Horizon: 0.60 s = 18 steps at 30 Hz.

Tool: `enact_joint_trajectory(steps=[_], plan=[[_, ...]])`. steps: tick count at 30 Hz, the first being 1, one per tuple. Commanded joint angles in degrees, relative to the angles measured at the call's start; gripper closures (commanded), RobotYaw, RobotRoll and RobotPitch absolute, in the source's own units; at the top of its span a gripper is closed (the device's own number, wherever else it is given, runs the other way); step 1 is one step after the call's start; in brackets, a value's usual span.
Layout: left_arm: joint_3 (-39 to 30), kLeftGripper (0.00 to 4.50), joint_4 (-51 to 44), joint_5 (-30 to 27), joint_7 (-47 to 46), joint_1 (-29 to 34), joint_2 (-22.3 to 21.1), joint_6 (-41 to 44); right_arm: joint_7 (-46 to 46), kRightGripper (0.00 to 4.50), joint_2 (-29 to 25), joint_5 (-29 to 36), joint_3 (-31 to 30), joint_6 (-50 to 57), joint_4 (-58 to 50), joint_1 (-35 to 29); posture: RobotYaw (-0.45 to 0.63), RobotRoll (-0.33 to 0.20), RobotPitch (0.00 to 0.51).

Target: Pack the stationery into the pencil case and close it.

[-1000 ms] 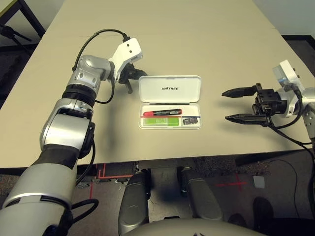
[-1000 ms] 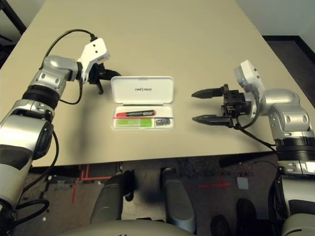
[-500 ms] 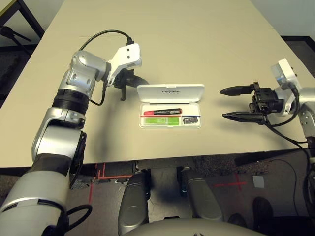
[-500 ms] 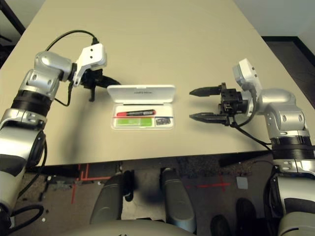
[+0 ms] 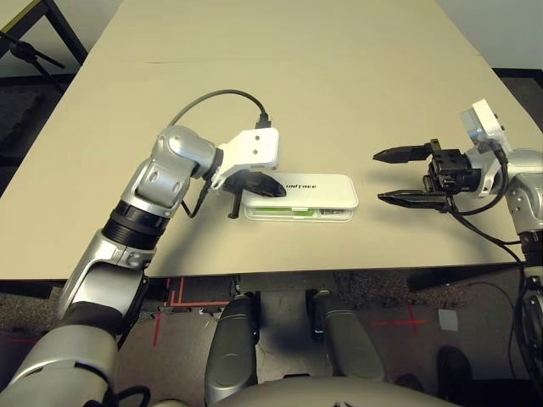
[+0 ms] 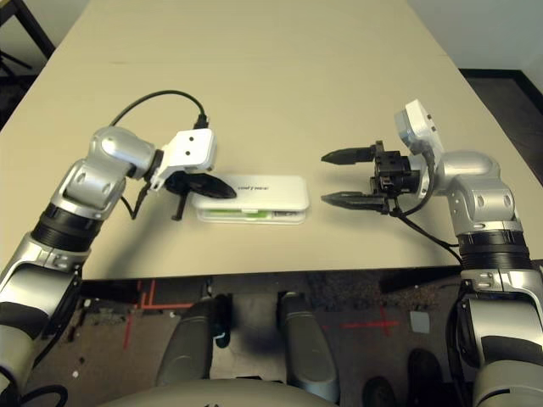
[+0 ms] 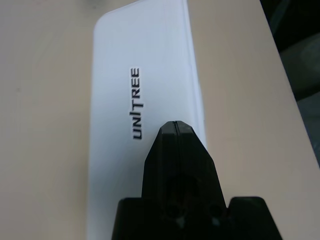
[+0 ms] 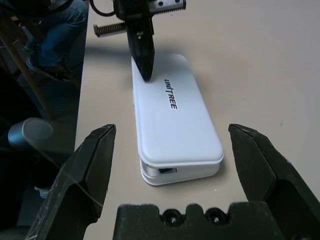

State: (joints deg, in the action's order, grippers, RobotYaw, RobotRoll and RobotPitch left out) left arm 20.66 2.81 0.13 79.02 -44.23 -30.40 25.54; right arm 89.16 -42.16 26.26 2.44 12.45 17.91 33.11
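So the white pencil case (image 5: 318, 192) is lying flat on the tan table (image 5: 382, 102), toward the robot's side of it and roughly between the two grippers. Its lid (image 8: 175, 120) has "UNITREE" printed on it and is most of the way down but not fully shut: there's a gap along the side facing the robot, and you can see the hinge side is the far one. Through that gap you get a peek at the light-green stick (image 5: 276, 210) lying in the tray (image 5: 297, 218), plus the grey metallic block (image 5: 332, 213) in there toward the robot's right. The left gripper (image 5: 273, 186) has its fingers clenched together with nothing between them, and the tips are over the lid's left part, right by the printing. From the right wrist camera they look like they're touching the top of it, pointing down at an angle. The right gripper (image 5: 379, 176) is released, fingers spread wide and empty, hanging a bit to the right of the case and clear of it, pointing its way. Further out, both silver forearms reach in from the sides, left one (image 5: 114, 271) and right one (image 6: 488, 246). Off past the table edge somebody's in blue jeans (image 8: 62, 30), with a dark shoe (image 8: 50, 70) showing too.
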Motion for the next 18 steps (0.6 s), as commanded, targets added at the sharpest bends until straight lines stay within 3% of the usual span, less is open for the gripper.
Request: enact_joint_trajectory(steps=[1, 18], plan=[[2.15, 4.47, -0.92, -0.11, -1.67, 0.77, 0.79, 1.43, -0.09, 0.00, -0.27, 0.30, -0.14, 0.60, -1.79, -1.25, -0.08, 0.000, 0.189], [6.95, 4.47, 3.41, 2.26, -3.86, 0.86, -0.24, 0.66, -1.69, 0.00, 0.31, 0.94, 0.34, 1.66, -4.39, -3.37, -0.09, 0.000, 0.202]])
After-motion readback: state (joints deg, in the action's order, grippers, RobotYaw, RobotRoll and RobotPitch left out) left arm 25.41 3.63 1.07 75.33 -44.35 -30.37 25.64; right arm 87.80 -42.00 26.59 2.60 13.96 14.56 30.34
